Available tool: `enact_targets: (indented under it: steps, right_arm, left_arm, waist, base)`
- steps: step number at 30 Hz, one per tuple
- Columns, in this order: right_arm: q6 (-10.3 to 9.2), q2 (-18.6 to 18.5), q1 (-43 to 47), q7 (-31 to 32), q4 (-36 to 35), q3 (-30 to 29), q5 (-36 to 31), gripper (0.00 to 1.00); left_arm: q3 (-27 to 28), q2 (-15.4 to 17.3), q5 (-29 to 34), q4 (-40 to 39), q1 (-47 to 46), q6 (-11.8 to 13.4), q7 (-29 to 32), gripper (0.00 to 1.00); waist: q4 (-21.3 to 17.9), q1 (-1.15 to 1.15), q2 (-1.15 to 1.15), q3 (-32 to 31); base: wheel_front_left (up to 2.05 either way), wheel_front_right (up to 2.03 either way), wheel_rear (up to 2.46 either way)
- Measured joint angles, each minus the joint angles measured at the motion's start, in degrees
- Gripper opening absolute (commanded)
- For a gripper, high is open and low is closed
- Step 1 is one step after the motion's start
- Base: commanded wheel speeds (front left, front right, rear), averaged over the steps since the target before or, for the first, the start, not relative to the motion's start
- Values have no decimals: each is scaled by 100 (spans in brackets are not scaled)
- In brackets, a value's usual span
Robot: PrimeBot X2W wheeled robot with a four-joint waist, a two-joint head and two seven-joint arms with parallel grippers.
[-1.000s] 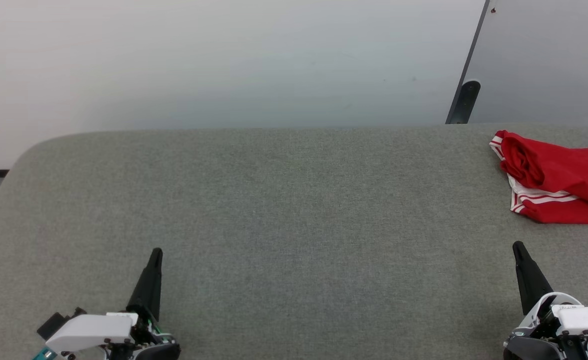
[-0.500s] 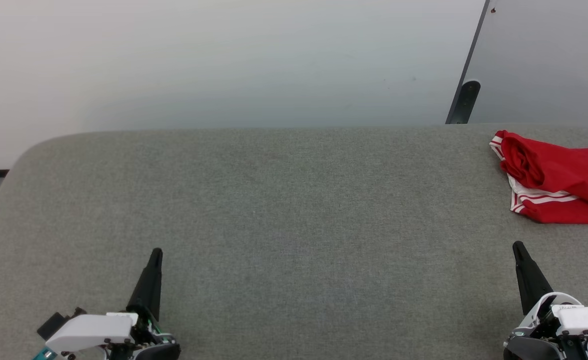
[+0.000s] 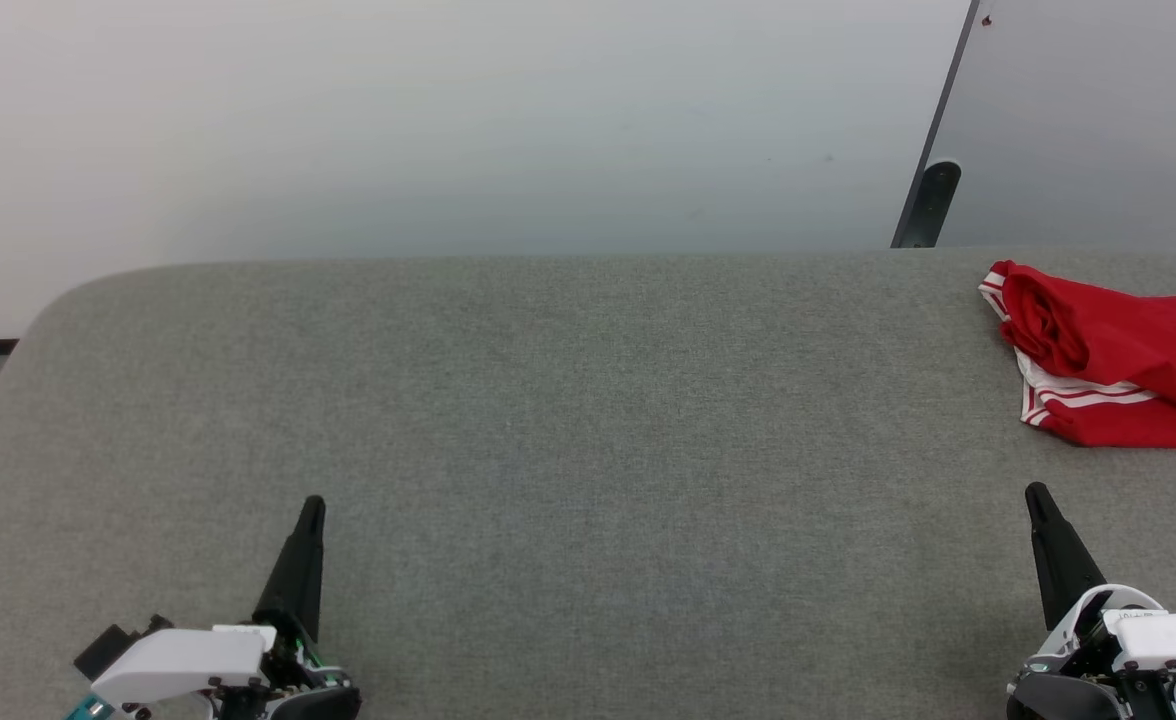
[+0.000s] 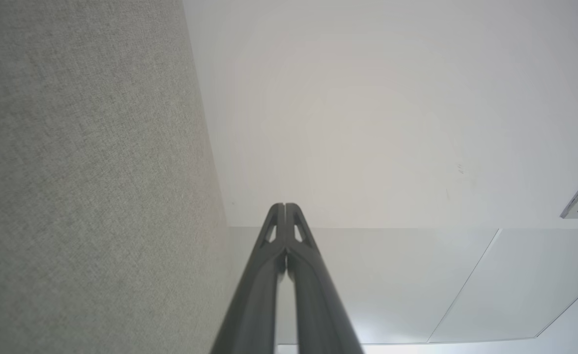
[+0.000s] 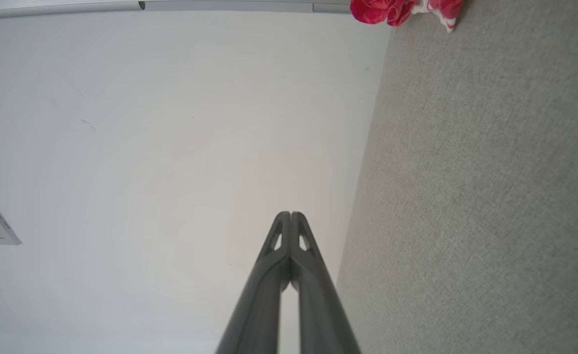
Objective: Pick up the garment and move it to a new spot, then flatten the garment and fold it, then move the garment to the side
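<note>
Pointing forward: left pincer [image 3: 313, 505], right pincer [image 3: 1035, 492], closed.

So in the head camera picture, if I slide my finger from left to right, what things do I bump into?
The left gripper, jaws shut → dark rounded bar by the wall → red garment. The right gripper sits below the garment in the picture, so it has no clear place in line.

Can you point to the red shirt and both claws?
Shirt [image 3: 1128, 345]: head view, crumpled red middle.
Left claw [image 3: 312, 510]: head view, closed fingertips.
Right claw [image 3: 1037, 497]: head view, closed fingertips.
</note>
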Motion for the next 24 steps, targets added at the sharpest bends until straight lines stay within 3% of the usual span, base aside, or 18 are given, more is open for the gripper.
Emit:
enact_targets:
  steps: [24]
  right_arm:
    - [0, 0, 0, 0, 0, 0, 0, 0]
  left_arm:
    - [1, 0, 0, 0, 0, 0, 0, 0]
  waist:
    - [0, 0, 0, 0]
  base:
    - [0, 0, 0]
